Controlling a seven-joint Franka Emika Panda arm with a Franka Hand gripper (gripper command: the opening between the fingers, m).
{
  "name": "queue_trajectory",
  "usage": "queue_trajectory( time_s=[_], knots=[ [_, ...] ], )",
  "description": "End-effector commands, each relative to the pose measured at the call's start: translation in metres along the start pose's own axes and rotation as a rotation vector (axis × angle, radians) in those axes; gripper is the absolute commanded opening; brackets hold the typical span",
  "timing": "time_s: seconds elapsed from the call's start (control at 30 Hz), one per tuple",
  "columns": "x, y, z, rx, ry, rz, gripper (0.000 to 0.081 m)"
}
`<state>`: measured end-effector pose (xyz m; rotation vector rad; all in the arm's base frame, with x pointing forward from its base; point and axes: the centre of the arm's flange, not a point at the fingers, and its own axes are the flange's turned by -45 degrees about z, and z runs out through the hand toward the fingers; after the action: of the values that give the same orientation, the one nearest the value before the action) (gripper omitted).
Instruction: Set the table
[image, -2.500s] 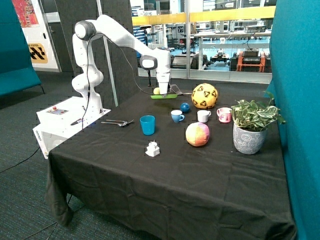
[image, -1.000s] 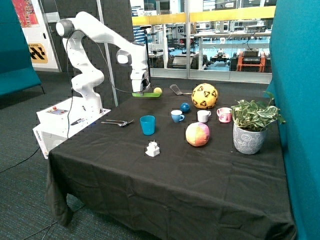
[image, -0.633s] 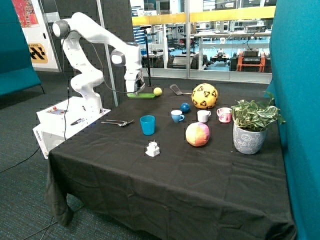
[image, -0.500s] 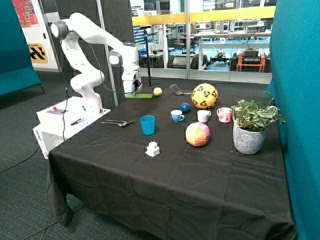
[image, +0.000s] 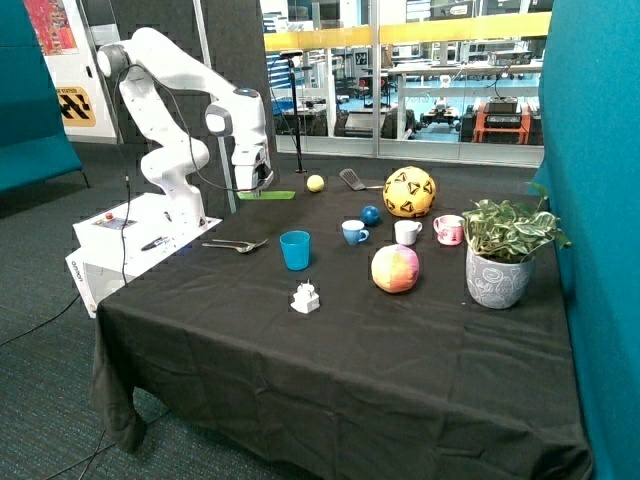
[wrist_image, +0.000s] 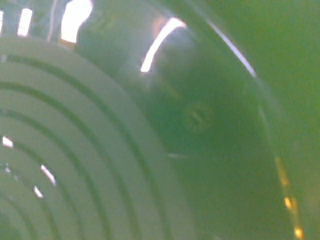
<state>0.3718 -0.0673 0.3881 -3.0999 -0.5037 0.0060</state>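
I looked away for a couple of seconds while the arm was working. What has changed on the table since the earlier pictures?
The gripper has carried the green plate from beside the yellow ball across the far edge of the table toward the corner near the robot's base. The small yellow ball that sat by the plate is left behind on the cloth. Cups, spoons, balls and plant stayed put.

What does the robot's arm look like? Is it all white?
Mostly white. The arm is made of smooth, rounded segments with grey discs at the joints. A thin black cable hangs along it. It stands on a low white box with a red button. The gripper at the end is white with darker parts.
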Motion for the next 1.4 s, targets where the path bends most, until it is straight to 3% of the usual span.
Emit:
queue_trajectory(
  time_s=[0.0, 0.7, 1.37],
  knots=[
    [-0.010, 0.015, 0.006, -0.0016, 0.0036, -0.008, 0.0000],
    [-0.013, 0.016, 0.042, -0.0017, 0.0036, -0.031, 0.0000],
    [-0.034, 0.016, 0.053, -0.0017, 0.0036, -0.032, 0.0000]
  ],
)
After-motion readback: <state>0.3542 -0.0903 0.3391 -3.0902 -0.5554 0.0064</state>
